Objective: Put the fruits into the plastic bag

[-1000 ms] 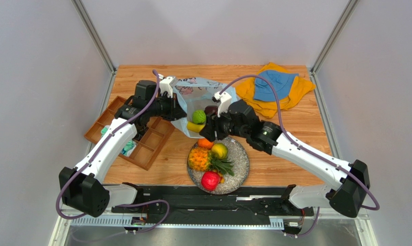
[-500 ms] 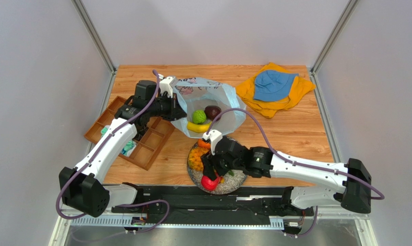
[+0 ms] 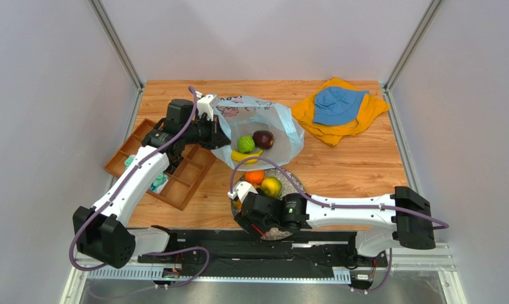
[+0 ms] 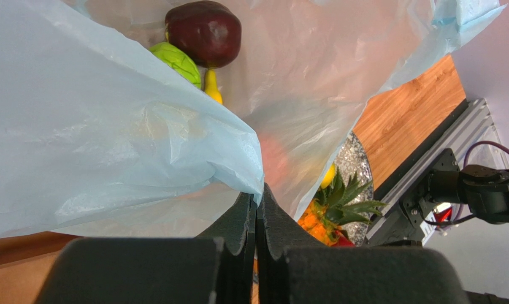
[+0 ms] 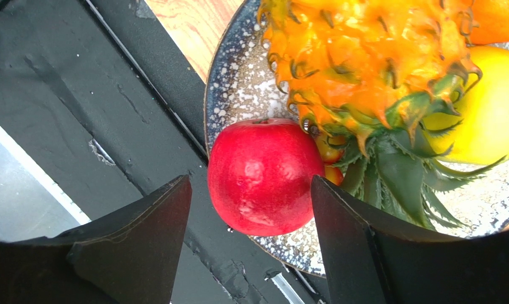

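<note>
The light blue plastic bag (image 3: 266, 120) lies open behind the plate, holding a green cabbage (image 3: 245, 144), a dark maroon fruit (image 3: 263, 139) and a banana (image 3: 244, 156). My left gripper (image 3: 216, 134) is shut on the bag's edge (image 4: 251, 171) and holds the mouth open. On the speckled plate (image 3: 299, 193) I see the orange (image 3: 254, 177) and the yellow-green fruit (image 3: 271, 186). My right gripper (image 5: 251, 190) is open, and the red apple (image 5: 263, 176) lies between its fingers, next to the pineapple (image 5: 365, 57). In the top view the right wrist (image 3: 263, 212) hides both.
A wooden compartment tray (image 3: 174, 174) lies under the left arm. A blue hat (image 3: 336, 104) on a yellow cloth (image 3: 368, 114) lies at the back right. The black base rail (image 3: 314, 244) runs just beside the plate's near rim (image 5: 228, 101).
My right arm has swung from the bag's mouth back to the plate's near side and now straddles the red apple. The left arm has not moved.
</note>
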Controlling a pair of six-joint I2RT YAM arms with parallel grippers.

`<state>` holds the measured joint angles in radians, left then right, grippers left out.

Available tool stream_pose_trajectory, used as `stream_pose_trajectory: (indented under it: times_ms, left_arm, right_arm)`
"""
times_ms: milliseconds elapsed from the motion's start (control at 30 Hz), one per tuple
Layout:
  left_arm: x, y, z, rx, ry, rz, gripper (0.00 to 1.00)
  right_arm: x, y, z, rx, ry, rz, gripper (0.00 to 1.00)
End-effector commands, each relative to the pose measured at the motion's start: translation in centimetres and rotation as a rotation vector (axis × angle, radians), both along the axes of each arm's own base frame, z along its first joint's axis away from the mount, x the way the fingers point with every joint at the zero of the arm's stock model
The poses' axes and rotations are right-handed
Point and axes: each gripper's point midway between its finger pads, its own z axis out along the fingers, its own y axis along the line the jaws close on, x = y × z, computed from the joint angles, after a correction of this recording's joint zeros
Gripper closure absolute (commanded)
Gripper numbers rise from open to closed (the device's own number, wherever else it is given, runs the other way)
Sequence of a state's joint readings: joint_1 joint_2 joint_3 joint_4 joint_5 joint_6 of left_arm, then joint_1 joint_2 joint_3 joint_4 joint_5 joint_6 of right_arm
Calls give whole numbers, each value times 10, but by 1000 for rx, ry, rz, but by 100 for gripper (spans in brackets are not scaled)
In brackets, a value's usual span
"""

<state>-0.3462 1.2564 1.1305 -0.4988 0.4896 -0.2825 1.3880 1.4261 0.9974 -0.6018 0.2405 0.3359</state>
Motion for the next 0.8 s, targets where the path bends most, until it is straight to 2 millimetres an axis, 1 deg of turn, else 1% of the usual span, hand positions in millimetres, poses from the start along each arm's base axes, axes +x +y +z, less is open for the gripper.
stream_pose_trajectory:
  times_ms: [0, 133, 233, 400, 600, 633, 700, 733, 767]
  left_arm:
    - [2, -2, 21, -30, -56, -15, 100]
    - [1, -3, 23, -35, -57, -19, 100]
    - [1, -3, 23, -34, -60, -19, 100]
    - [1, -4, 22, -37, -57, -24, 100]
    - [0, -4, 24, -39, -59, -23, 100]
    - [1, -3, 23, -37, -58, -21, 100]
    - [1, -3, 24, -35, -63, -19, 100]
    - [0, -3, 23, -36, -59, -19, 100]
    - [1, -3, 23, -37, -60, -21, 100]
  right_arm:
    - [4, 8, 10, -9, -54, 14, 26]
    - [5, 4, 1, -44, -57, 12, 26]
    - [3, 6, -3, -54, -48, 22, 26]
    - [2, 4, -13, -89, -44, 27, 26]
    - [1, 2, -25, -124, -33, 31, 29]
    - [0, 1, -26, -130, -28, 35, 36]
    - [-1, 0, -28, -141, -26, 36, 45]
    - [-1, -1, -28, -143, -26, 35, 52]
    - [-1, -1, -25, -137, -28, 38, 55]
